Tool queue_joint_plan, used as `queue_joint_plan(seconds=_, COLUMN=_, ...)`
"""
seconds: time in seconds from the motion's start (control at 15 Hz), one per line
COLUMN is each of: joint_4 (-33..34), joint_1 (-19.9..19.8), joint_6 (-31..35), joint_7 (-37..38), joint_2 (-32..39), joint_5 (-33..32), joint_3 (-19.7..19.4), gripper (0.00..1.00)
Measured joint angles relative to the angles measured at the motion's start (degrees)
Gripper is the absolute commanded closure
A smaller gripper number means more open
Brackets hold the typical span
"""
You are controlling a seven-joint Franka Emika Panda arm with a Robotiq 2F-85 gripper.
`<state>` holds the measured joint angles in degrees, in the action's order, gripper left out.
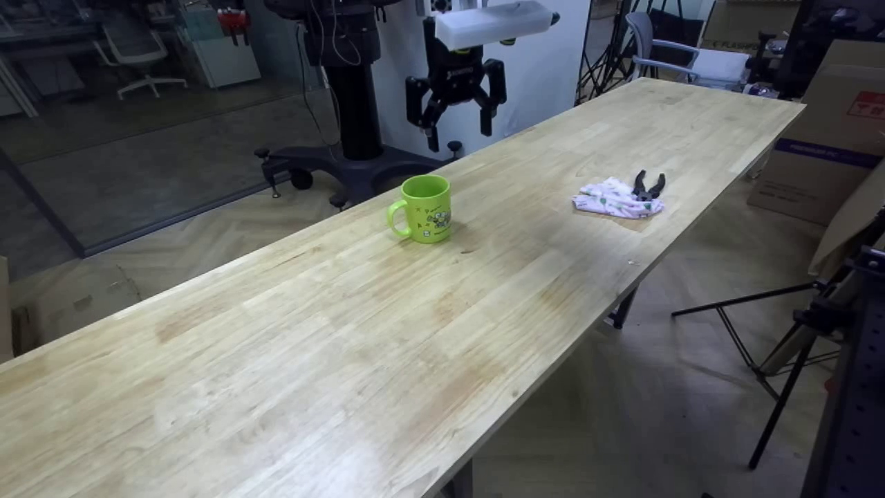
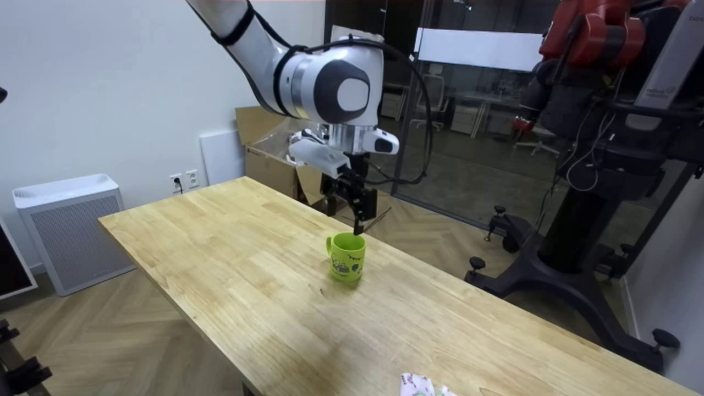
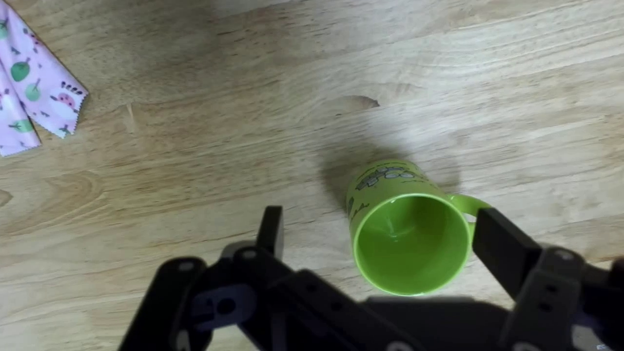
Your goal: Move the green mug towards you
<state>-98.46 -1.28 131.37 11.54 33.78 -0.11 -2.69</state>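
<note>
In an exterior view the bench (image 1: 387,346) filled the foreground: a long, flat slab of pale wood with banded grain. Near its far edge stood the mug (image 1: 430,211), a glossy green cylinder with a small cartoon print and a looped handle (image 1: 392,220). It was upright, long axis vertical, mouth facing up; the handle stuck out leftward in both exterior views. The tool (image 1: 460,141), black and angular, hung above it, fingers (image 3: 504,246) spread wide. In the wrist view the mug showed between them, closer to the finger that hid part of the handle. Well apart from it lay a rumpled, leaf-printed pinkish cloth (image 1: 608,199), touched by black pliers (image 1: 640,188) splayed in a V. Farther off stood a brown cardboard carton (image 1: 816,162).
</note>
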Motion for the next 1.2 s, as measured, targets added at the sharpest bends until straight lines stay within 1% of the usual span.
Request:
queue_joint_plan(seconds=0.2, joint_4=4.79, joint_1=0.5, joint_6=-0.97, joint_7=0.89, joint_2=4.53, joint_5=-0.34, joint_3=-1.07, gripper=0.0)
queue_joint_plan(seconds=0.53, joint_4=5.98, joint_1=0.64, joint_6=-1.84, joint_7=0.44, joint_2=5.68, joint_5=-0.28, joint_3=-1.29, gripper=0.0)
queue_joint_plan(seconds=0.73, joint_4=7.09, joint_1=0.6, joint_6=-2.06, joint_7=-0.6, joint_2=8.05, joint_5=-1.09, joint_3=-1.4, gripper=0.0)
queue_joint_plan(seconds=1.2, joint_4=13.78, joint_1=0.24, joint_6=-4.23, joint_7=-1.73, joint_2=14.98, joint_5=-1.3, joint_3=-1.92, gripper=0.0)
